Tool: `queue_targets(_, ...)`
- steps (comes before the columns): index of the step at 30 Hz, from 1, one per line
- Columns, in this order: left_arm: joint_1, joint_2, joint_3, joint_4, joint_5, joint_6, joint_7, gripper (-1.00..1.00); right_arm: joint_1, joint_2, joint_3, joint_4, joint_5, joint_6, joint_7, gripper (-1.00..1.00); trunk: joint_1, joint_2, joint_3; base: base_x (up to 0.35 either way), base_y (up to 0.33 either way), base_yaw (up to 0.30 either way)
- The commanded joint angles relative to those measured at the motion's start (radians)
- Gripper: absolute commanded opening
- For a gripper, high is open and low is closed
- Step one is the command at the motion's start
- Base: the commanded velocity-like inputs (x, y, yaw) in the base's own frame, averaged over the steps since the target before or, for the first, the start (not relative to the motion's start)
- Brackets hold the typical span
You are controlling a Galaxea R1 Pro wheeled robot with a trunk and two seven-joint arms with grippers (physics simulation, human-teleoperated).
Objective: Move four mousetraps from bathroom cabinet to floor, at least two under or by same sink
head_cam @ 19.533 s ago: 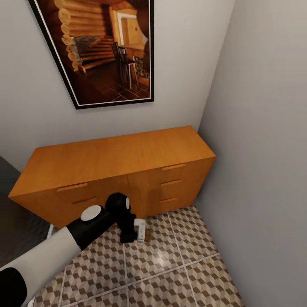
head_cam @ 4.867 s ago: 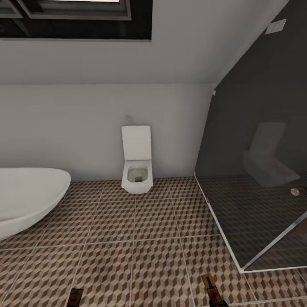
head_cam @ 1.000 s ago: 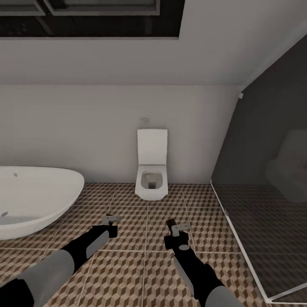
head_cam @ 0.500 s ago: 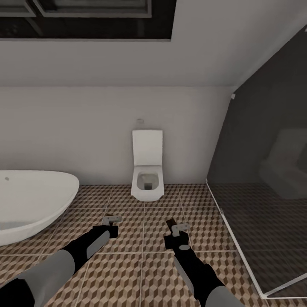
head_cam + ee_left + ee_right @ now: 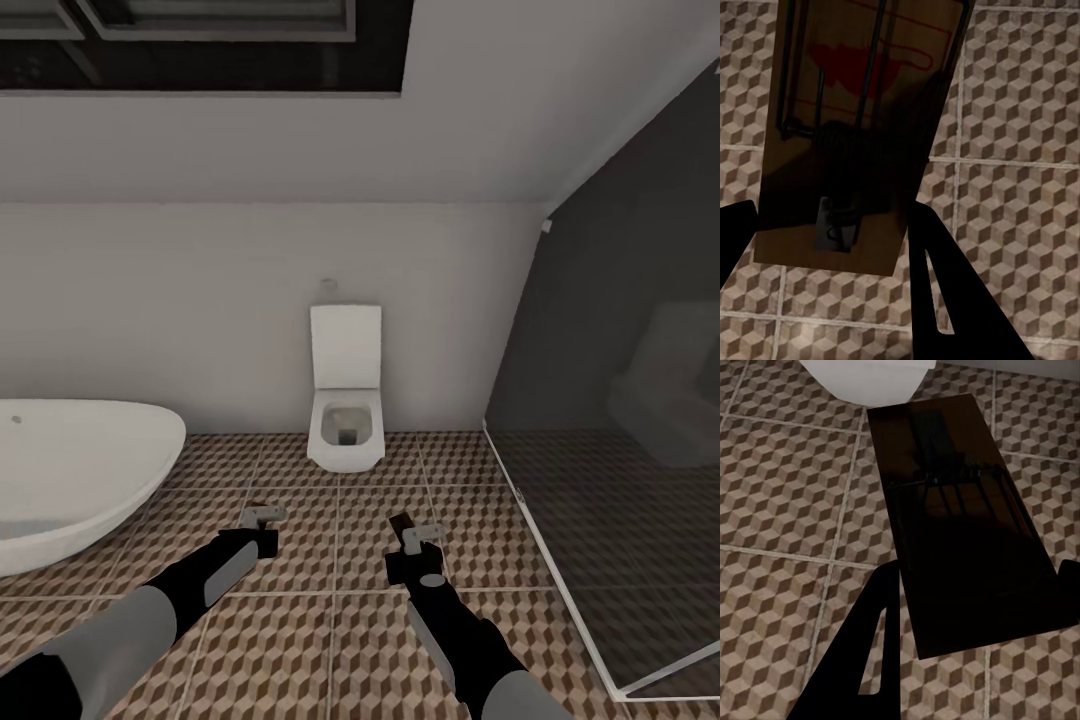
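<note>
Two mousetraps (image 5: 855,127) (image 5: 960,525), one per claw (image 5: 832,247) (image 5: 975,607); the right one's details lost in shadow.

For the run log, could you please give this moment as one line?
left gripper: shut on mousetrap | right gripper: shut on second trap | both over floor | ahead: toilet

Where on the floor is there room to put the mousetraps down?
Bare bathroom floor lies between the two arms, and more between the bathtub and the toilet. It gets tighter by the glass shower wall. The left gripper and right gripper each hold a mousetrap.
</note>
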Motion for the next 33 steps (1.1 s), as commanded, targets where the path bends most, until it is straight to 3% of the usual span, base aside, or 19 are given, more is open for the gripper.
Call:
queue_targets(1, -0.001, 0.001, -0.008, -0.003, 0.008, 0.002, 0.008, -1.00, -0.001, -0.001, 0.006, -0.002, -0.010, 0.004, -0.009, -1.00, 0.001, -0.002, -0.002, 0.000, 0.000, 0.000)
queue_targets(16, -0.001, 0.000, -0.010, -0.002, 0.008, 0.002, 0.008, -1.00, -0.001, -0.002, 0.005, -0.002, -0.010, 0.004, -0.009, -1.00, 0.058, -0.107, -0.060, 0.000, 0.000, 0.000)
queue_targets(33, -0.001, -0.011, -0.042, -0.001, 0.009, 0.002, 0.008, -1.00, -0.001, -0.002, 0.004, -0.002, -0.010, 0.004, -0.011, -1.00, 0.123, -0.226, -0.139, 0.000, 0.000, 0.000)
